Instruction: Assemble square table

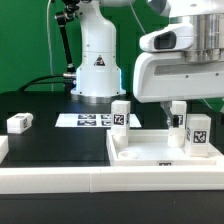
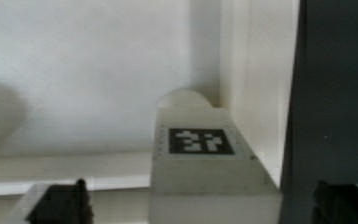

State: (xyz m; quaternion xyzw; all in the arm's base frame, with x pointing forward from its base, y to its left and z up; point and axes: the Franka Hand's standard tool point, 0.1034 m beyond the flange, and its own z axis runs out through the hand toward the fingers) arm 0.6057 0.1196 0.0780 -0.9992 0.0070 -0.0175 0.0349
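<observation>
The square table is lying in separate parts, and its large white top [image 1: 150,158] [image 2: 87,60] with the raised rim is resting flat on the black table [image 1: 50,140] [image 2: 336,80], directly beneath the gripper [image 1: 176,104] [image 2: 202,200]. The gripper is hanging over the near right part of the top with its jaws spread wide. In the wrist view the two dark fingers [image 2: 60,203] are standing on either side of a tagged white leg [image 1: 177,118] [image 2: 208,150], with a clear gap showing between each finger and the leg, so nothing is being pinched. This leg is sitting on the top close to its edge, and the black table is showing just past that edge. In the exterior view the leg appears to be standing upright. A second leg [image 1: 121,115] is standing upright near the gripper, toward the exterior view's left, at the far corner of the top, and is showing its tag to the camera. A third leg [image 1: 199,133] is standing just beside the gripper, toward the exterior view's left and farther from the camera, also on the top. A fourth leg [image 1: 19,123] is lying on the black table well apart from the gripper, far toward the exterior view's left. The marker board [image 1: 85,120] is lying flat between that loose leg and the gripper. The robot base [image 1: 97,65] is standing behind the marker board, and a long white rail [image 1: 50,185] is running along the near edge of the black table.
</observation>
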